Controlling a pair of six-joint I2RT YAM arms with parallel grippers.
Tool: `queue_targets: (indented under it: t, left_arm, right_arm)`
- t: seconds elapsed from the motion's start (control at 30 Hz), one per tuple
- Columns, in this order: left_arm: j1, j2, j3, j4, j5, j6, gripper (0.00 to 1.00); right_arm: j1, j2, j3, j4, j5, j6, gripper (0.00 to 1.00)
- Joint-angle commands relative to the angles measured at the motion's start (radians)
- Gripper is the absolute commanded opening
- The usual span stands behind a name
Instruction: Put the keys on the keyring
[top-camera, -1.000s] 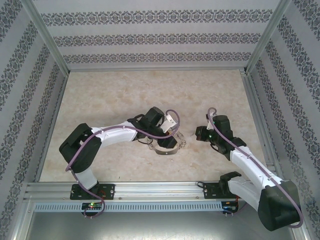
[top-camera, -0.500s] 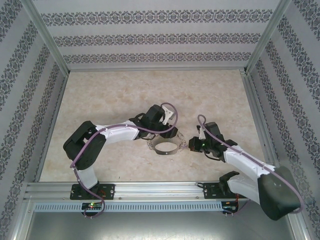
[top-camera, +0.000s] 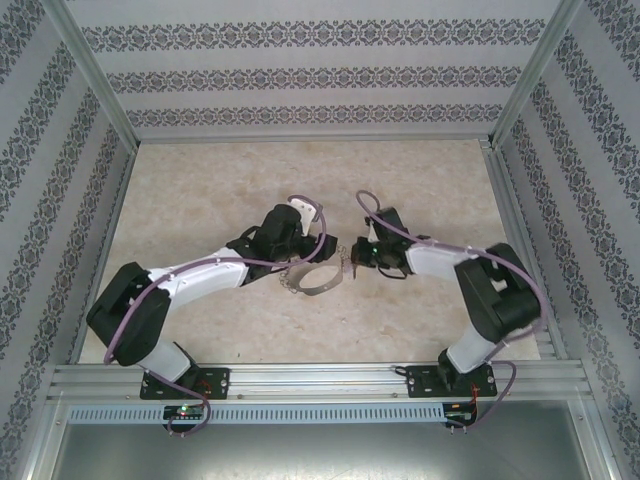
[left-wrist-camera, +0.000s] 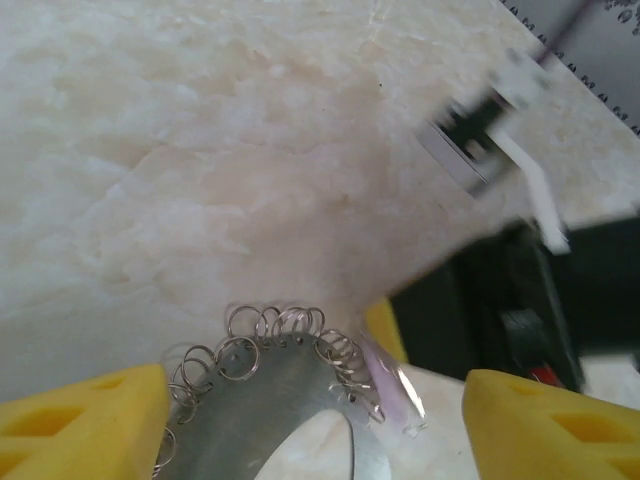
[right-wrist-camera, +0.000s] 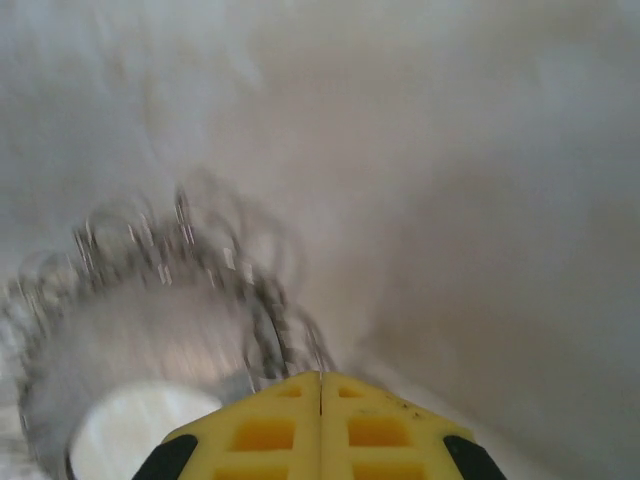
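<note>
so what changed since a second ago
The right gripper, shut, swung left up to the right rim of the large thin grey metal hoop strung with small silvery rings. The left gripper opened wider above it and shifted left, the hoop sliding slightly with it. The hoop stays on the beige marbled table.

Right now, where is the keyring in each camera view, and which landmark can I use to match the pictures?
Top external: the keyring on the table, near the picture's middle.
Left wrist: the keyring at bottom centre, beyond the open left gripper.
Right wrist: the keyring at lower left, blurred, just beyond the shut right gripper.
Shared landmark: the small silvery loops along its rim.
</note>
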Motion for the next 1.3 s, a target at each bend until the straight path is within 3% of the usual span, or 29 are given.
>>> queue_targets:
  t: [0.0, 0.23, 0.4, 0.53, 0.67, 0.77, 1.07, 1.27]
  left_arm:
    - [0.013, -0.031, -0.027, 0.037, -0.01, 0.044, 0.83]
    - [0.02, 0.015, -0.019, 0.012, 0.131, 0.063, 0.85]
    - [0.02, 0.116, 0.097, -0.13, 0.279, 0.069, 0.79]
    - [0.016, 0.157, 0.128, -0.135, 0.294, -0.122, 0.74]
    - [-0.008, 0.197, 0.135, -0.112, 0.193, -0.409, 0.65]
    - [-0.056, 0.233, 0.169, -0.162, 0.093, -0.525, 0.59]
    - [-0.206, 0.327, 0.286, -0.375, -0.229, -0.596, 0.39]
    - [-0.24, 0.398, 0.361, -0.455, -0.292, -0.59, 0.35]
  right_arm:
    - [-0.018, 0.068, 0.109, 0.033, 0.002, -0.009, 0.0]
    - [-0.057, -0.115, 0.016, -0.03, 0.045, -0.022, 0.0]
    - [-0.078, -0.248, -0.082, -0.071, 0.058, -0.028, 0.0]
    - [-0.091, -0.332, -0.118, -0.126, 0.069, -0.051, 0.0]
    - [-0.109, -0.36, -0.143, -0.134, 0.067, -0.058, 0.0]
    - [-0.125, -0.361, -0.16, -0.109, 0.052, -0.058, 0.0]
    - [-0.153, -0.351, -0.196, -0.035, -0.006, -0.055, 0.0]
    - [-0.178, -0.356, -0.213, -0.006, -0.04, -0.055, 0.0]
